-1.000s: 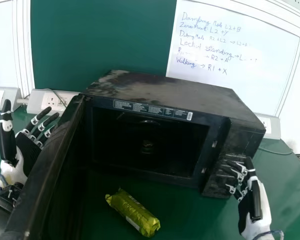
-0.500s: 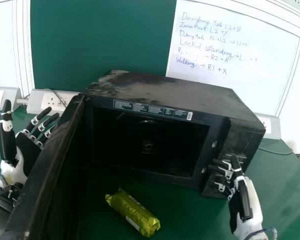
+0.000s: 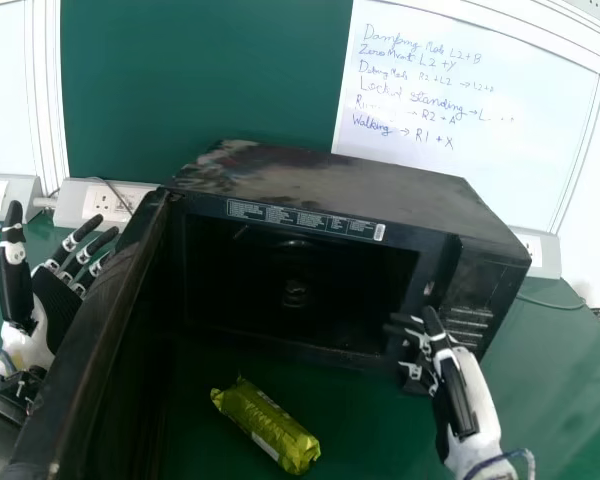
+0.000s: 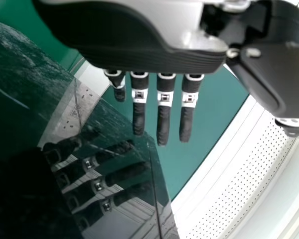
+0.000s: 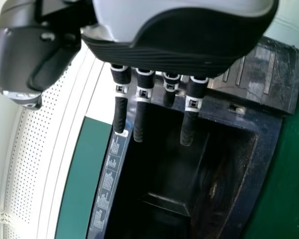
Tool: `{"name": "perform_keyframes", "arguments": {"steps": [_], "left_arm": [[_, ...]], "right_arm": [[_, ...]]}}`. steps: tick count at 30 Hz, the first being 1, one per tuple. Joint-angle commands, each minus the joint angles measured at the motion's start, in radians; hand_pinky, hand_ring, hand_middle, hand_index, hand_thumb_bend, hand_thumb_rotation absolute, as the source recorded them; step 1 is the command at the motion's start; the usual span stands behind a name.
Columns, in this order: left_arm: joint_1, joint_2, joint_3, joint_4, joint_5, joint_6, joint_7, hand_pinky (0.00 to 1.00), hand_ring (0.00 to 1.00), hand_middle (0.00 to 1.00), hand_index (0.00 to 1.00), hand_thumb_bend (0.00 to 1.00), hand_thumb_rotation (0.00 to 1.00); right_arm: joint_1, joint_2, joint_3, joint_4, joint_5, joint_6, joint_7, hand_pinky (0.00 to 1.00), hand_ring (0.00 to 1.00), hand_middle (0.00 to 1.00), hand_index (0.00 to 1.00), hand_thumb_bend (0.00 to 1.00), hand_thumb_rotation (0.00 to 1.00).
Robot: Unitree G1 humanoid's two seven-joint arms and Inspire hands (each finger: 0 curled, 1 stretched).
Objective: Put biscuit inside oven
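Green tabletop spreads beneath a black microwave oven at the centre of the head view, with a handwritten whiteboard at upper right and the oven's open door running down to the lower left. A yellow-green biscuit packet lies on the table at bottom centre, outside the oven. At far left, beside the door, the left hand has its fingers extended and empty; at lower right, the right hand, fingers also straight and holding nothing, is before the oven's opening.
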Motion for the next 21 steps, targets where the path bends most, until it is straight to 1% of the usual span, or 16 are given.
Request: {"name": "perform_keyframes", "arguments": {"steps": [1,5,9,12,15,18,21], "left_arm": [[0.001,-0.005,-0.001,0.010,-0.004,-0.015,-0.017,0.86,0.77,0.73,0.74,0.51,0.23],[0.002,-0.004,-0.001,0.007,0.000,-0.011,-0.013,0.86,0.77,0.73,0.73,0.51,0.23],[0.002,-0.005,-0.001,0.007,0.000,-0.011,-0.014,0.86,0.77,0.72,0.73,0.52,0.23],[0.002,-0.007,-0.001,0.004,-0.001,-0.011,-0.006,0.85,0.77,0.73,0.73,0.49,0.23],[0.002,-0.006,0.000,0.006,0.003,-0.011,-0.010,0.84,0.76,0.72,0.73,0.51,0.24],[0.003,-0.007,0.000,0.007,0.002,-0.013,-0.015,0.84,0.76,0.72,0.73,0.51,0.23],[0.003,-0.006,-0.002,0.004,0.007,-0.014,-0.014,0.86,0.77,0.73,0.73,0.50,0.24]], "right_arm": [[-0.024,-0.012,0.015,-0.006,-0.014,0.011,-0.002,0.65,0.73,0.76,0.78,0.82,0.19],[-0.044,-0.025,0.051,-0.006,-0.042,0.021,-0.011,0.66,0.73,0.77,0.78,0.84,0.21],[-0.062,-0.034,0.091,-0.006,-0.075,0.035,-0.025,0.68,0.74,0.77,0.78,0.85,0.20],[-0.072,-0.044,0.124,-0.006,-0.108,0.040,-0.032,0.69,0.74,0.77,0.78,0.85,0.21],[-0.079,-0.055,0.156,-0.006,-0.140,0.039,-0.035,0.70,0.75,0.77,0.78,0.86,0.22],[-0.082,-0.074,0.193,-0.006,-0.192,0.032,-0.032,0.71,0.75,0.77,0.79,0.86,0.22],[-0.088,-0.102,0.233,-0.006,-0.251,0.025,-0.017,0.70,0.75,0.77,0.79,0.87,0.25]]}}
